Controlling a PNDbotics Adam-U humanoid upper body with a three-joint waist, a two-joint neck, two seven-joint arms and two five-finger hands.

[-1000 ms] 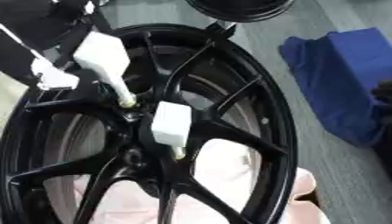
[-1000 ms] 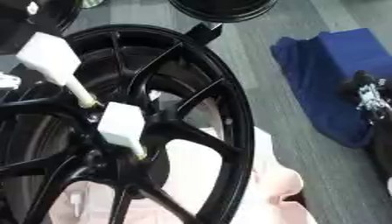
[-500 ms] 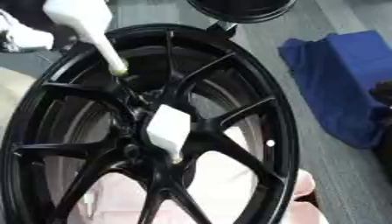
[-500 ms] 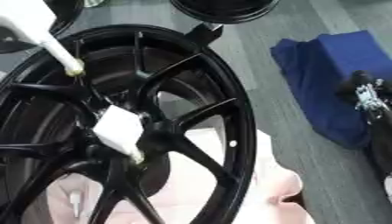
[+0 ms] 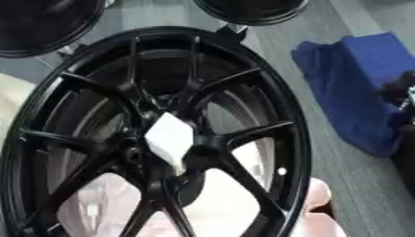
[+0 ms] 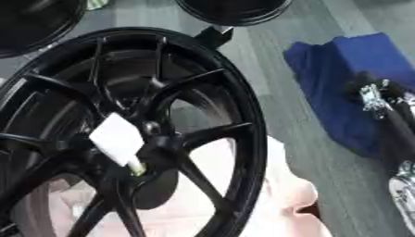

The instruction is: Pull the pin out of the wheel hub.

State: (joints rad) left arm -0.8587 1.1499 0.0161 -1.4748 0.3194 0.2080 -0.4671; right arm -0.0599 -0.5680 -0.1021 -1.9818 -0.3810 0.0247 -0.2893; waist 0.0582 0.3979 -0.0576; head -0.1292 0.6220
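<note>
Change: A second ago two white pins stood at the hub, one of them gripped by the left hand. Half a second ago that pin was up over the rim. Now both it and the left hand are out of view.
Left hand: not visible in either view.
Right hand [image 6: 371, 95]: dark with silver parts, at the right edge over a blue cloth [image 5: 348, 69]. Whether it is open or closed cannot be told, and it holds nothing that can be made out.
Pin [image 5: 169, 139]: a white block-shaped body with a slim yellowish tip, seated in the hub of the black wheel [image 5: 284, 106]. It lies well to the left of the right hand and a little lower.
Pin axis: runs from upper left to lower right, with the tip at the lower-right end toward the hub.
Under the wheel: a pink cloth [image 6: 279, 185].
</note>
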